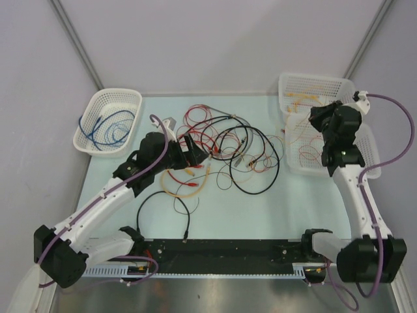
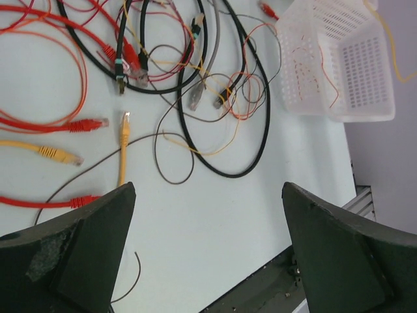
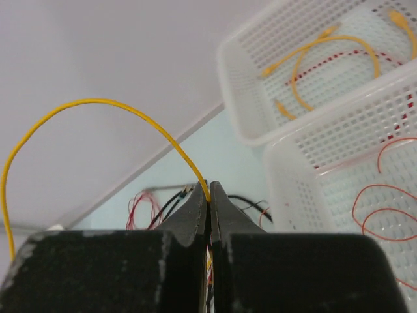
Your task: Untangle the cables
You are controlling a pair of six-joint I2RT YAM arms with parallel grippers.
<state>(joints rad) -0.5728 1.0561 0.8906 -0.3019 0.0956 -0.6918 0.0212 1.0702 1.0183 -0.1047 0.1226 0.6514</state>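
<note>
The cables (image 1: pixel 228 150) lie in a loose tangle of red, black and yellow-orange loops on the pale table. My left gripper (image 1: pixel 191 151) hangs over the tangle's left side. In the left wrist view it (image 2: pixel 208 189) is open, with only bare table and the end of a thin wire between its fingers. Beyond it lie a black loop (image 2: pixel 260 130), red cables (image 2: pixel 39 85) and a yellow plug-ended cable (image 2: pixel 122 150). My right gripper (image 1: pixel 324 119) is raised over the baskets at the right. It (image 3: pixel 209 186) is shut on a thin yellow cable (image 3: pixel 98 102), which arcs up and off to the left.
A white basket (image 1: pixel 117 91) at the back left holds a blue cable. Two white baskets stand at the right: the far one (image 1: pixel 313 77) (image 3: pixel 228 85) holds yellow cables, the nearer one (image 1: pixel 374 140) (image 3: pixel 293 195) (image 2: pixel 365 65) thin red wires. A black rail (image 1: pixel 228 251) runs along the near edge.
</note>
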